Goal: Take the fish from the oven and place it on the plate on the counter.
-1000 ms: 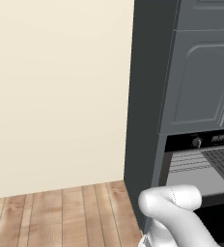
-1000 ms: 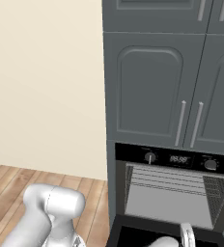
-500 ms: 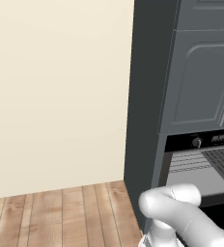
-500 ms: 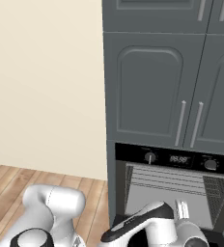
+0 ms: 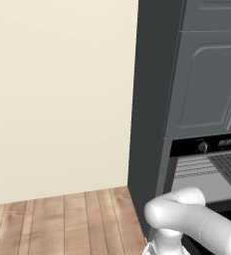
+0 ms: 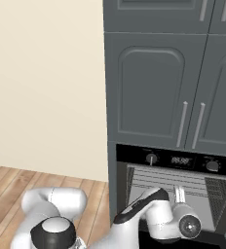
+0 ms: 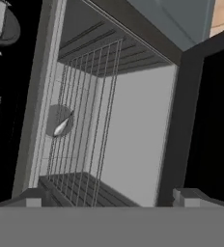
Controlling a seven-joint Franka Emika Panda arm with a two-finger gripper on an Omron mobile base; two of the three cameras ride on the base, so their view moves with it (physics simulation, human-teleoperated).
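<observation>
The black oven (image 6: 173, 194) stands open, its control strip bearing a round knob (image 6: 152, 158). My gripper (image 6: 179, 195) is raised in front of the pale grey cavity, open and holding nothing. In the hand view, which is rolled sideways, the gripper (image 7: 112, 198) points into the cavity along a wire rack (image 7: 85, 120). Deep inside, on that rack, a small slim grey shape (image 7: 62, 127) that looks like the fish lies in front of a round grey disc. It is far ahead of the fingertips (image 7: 34, 195). The plate and the counter are out of view.
Dark grey cabinet doors (image 6: 154, 87) with bar handles rise above the oven. A beige wall (image 5: 57, 89) and wood floor (image 5: 62, 219) lie to its left. The oven's dark door (image 7: 213, 120) stands at the right of the hand view.
The arm has swung up and forward, bringing the hand from below the frame to the front of the oven opening. The jaws have stayed open.
</observation>
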